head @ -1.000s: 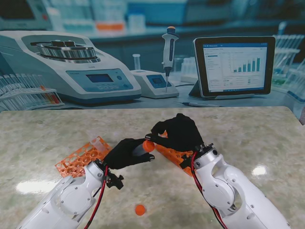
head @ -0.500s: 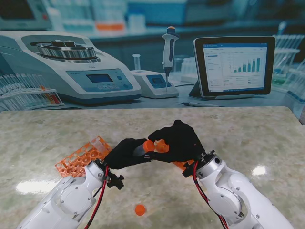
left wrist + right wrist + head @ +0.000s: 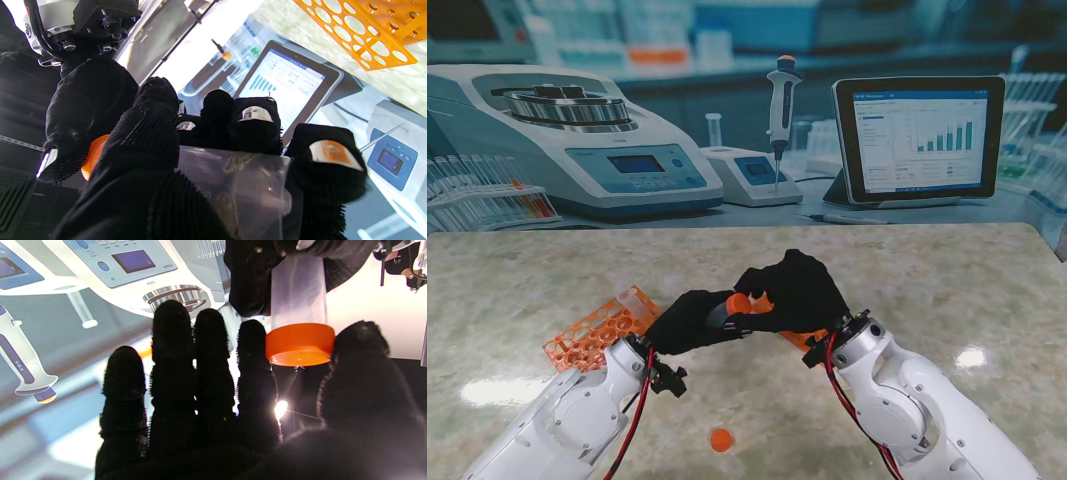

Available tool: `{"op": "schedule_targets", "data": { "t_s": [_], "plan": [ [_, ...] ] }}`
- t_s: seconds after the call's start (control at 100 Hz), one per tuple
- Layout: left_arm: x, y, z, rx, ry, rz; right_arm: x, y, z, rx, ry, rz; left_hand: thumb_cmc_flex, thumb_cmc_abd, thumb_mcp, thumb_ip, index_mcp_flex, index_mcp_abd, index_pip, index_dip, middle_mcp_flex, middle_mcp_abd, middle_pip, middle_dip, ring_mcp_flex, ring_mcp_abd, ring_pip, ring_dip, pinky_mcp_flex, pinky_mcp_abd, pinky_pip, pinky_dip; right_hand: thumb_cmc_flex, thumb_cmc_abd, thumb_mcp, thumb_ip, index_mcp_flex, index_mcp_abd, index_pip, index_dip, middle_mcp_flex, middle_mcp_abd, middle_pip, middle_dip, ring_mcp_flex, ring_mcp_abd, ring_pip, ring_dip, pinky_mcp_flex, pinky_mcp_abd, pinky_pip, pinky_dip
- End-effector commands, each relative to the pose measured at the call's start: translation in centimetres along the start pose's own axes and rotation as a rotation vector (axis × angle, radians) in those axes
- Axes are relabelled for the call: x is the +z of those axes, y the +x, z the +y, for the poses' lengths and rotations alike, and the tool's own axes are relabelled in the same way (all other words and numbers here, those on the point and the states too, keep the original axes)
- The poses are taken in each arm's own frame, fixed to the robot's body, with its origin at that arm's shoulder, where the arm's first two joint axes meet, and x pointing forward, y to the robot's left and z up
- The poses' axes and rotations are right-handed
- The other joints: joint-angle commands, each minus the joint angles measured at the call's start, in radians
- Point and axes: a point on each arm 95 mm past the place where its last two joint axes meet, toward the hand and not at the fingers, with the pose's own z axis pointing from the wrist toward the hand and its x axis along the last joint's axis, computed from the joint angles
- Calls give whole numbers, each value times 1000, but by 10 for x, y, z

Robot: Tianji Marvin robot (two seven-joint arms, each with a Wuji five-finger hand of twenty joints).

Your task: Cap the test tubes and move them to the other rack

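Observation:
My left hand is shut on a clear test tube, held level above the table with its mouth toward my right hand. An orange cap sits on that mouth. My right hand has come against it; in the right wrist view the cap lies between its index finger and thumb, with the tube behind it. One orange rack lies to the left of my left hand. The other rack is mostly hidden under my right hand.
A loose orange cap lies on the marble table near me, between the two arms. A centrifuge, a pipette on its stand and a tablet line the far edge.
My right hand has dropped and slid left, its fingers closing around the capped end of the tube. The left hand and tube have stayed put.

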Motion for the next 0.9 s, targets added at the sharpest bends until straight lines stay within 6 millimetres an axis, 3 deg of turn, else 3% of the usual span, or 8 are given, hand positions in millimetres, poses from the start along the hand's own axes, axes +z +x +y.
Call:
{"op": "schedule_targets", "data": {
  "t_s": [0.0,0.07,0.27,0.36,0.59,0.89],
  "plan": [
    [1,3,2,-3,-6,10,0,0,-4,11,11,-13,40,42,1,5,27,6,45,39,6,-53,1,26,13,-26,12,6,31,-46,91,6,218,68,94,10,2,-173,150,1,33,-25,14,12,48,-13,32,19,7,-12,32,25],
    [1,3,2,-4,-6,10,1,0,-5,14,18,-15,39,43,1,5,28,7,45,39,6,-53,1,26,13,-26,12,6,31,-46,91,6,223,93,101,4,20,-171,165,34,43,-29,34,25,56,-12,45,23,10,-11,41,28],
    [1,3,2,-4,-7,11,6,-1,-8,14,21,-25,39,42,2,5,28,5,46,39,6,-54,1,26,13,-26,12,6,31,-46,91,6,112,146,156,4,177,-130,53,279,105,-48,86,51,105,-2,102,26,44,-7,76,35],
    [1,3,2,-4,-7,11,8,-1,-9,19,22,-29,38,43,1,5,27,5,46,39,5,-55,1,26,13,-26,12,6,31,-46,91,6,24,164,235,47,242,-114,22,418,124,-51,97,54,110,2,132,28,54,-5,88,36],
    [1,3,2,-4,-7,12,12,-3,-10,28,25,-41,39,42,2,5,27,4,46,39,6,-53,1,26,13,-26,12,6,31,-46,91,6,-26,169,206,47,325,-143,76,464,179,-53,131,65,116,9,232,48,84,-4,115,43],
    [1,3,2,-4,-9,13,17,-6,-11,29,27,-61,38,43,2,5,28,5,46,39,6,-54,1,26,13,-26,12,6,31,-46,91,6,-87,173,174,55,389,-185,172,469,190,-67,222,71,117,12,317,30,111,-4,139,41]
  ]
}}
